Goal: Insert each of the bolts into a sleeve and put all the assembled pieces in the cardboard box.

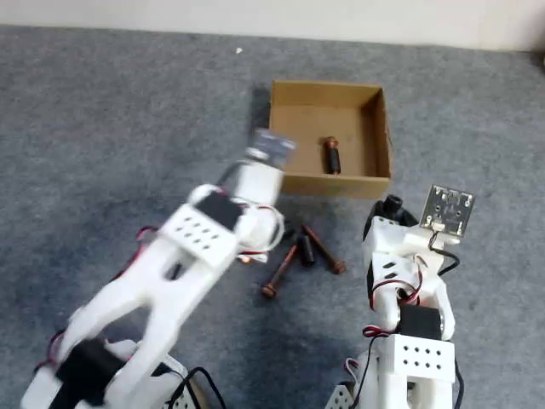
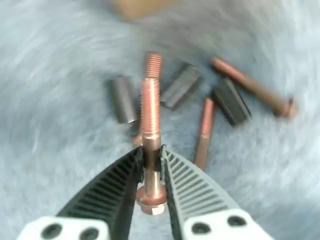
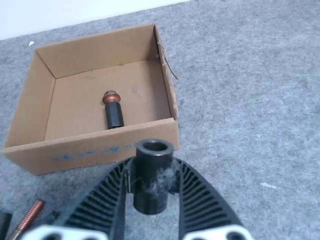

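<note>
My left gripper (image 2: 150, 152) is shut on a copper bolt (image 2: 150, 110), its threaded end pointing away from the wrist and its hex head back between the jaws. Beneath it on the carpet lie three dark sleeves (image 2: 121, 99) (image 2: 181, 86) (image 2: 230, 101) and three more bolts (image 2: 204, 131) (image 2: 252, 86). My right gripper (image 3: 154, 165) is shut on a black sleeve (image 3: 152, 175), held upright with its open bore showing, just in front of the cardboard box (image 3: 90, 150). One assembled bolt-and-sleeve piece (image 3: 113, 111) lies inside the box (image 1: 328, 87).
Grey carpet covers the whole table. In the high view the left arm (image 1: 213, 226) hangs over the loose parts (image 1: 294, 256) between the two arms, and the right arm (image 1: 400, 256) stands right of them. Open carpet lies left of the box.
</note>
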Motion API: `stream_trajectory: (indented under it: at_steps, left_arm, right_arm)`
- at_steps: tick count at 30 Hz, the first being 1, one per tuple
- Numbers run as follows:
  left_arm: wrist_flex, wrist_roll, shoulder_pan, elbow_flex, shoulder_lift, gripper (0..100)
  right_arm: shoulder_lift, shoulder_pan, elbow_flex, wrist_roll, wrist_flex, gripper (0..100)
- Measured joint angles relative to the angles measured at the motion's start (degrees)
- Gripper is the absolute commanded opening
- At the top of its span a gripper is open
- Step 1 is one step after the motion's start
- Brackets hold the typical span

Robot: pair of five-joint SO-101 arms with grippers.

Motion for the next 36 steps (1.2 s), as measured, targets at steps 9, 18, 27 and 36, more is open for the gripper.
stream_trajectory:
  at_steps: [9,18,27,36]
  left_arm:
    - [-0.7,22.2,-12.4,12.2,-18.4,1]
    - [-20.2,44.5,-24.3,35.0,-30.2,9]
    - [-26.0,44.7,-24.4,40.2,-35.3,9]
    - [-19.3,28.0,-24.4,35.3,-35.4,3]
  right_arm:
    - [0.0,0.0,0.0,0.0,0.0,0.5]
    - [0.0,0.0,0.0,0.0,0.0,0.5]
    - [0.0,0.0,0.0,0.0,0.0,0.5]
    - [0.0,0.0,0.0,0.0,0.0,0.5]
